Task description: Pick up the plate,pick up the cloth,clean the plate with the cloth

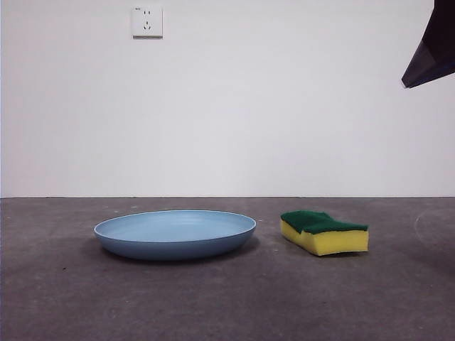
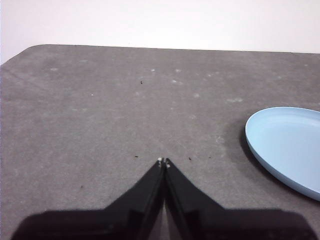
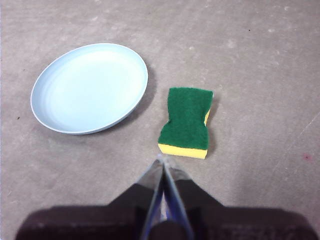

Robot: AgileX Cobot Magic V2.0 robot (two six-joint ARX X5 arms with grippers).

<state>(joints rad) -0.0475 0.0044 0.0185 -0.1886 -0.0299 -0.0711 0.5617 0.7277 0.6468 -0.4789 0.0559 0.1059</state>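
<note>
The right gripper (image 3: 163,161), two black jaws pressed together tip to tip and holding nothing, hangs above the grey table (image 3: 260,60), near the small wavy-sided yellow sponge with a dark green scouring layer on top (image 3: 187,121) but apart from it. In the front view only a black tip (image 1: 431,50) of an arm shows at the top corner on the sponge's side. The sponge (image 1: 325,231) lies flat on the table, green layer upward, untouched. Just beside the sponge, with a narrow strip of bare table between them, rests the wide, shallow, round light-blue plastic plate (image 1: 175,234), upright on its base and empty. The left gripper (image 2: 164,162), jaws likewise closed on nothing, hangs over bare table on the far side of the plate (image 2: 287,146) from the sponge, well apart from the sponge.
</note>
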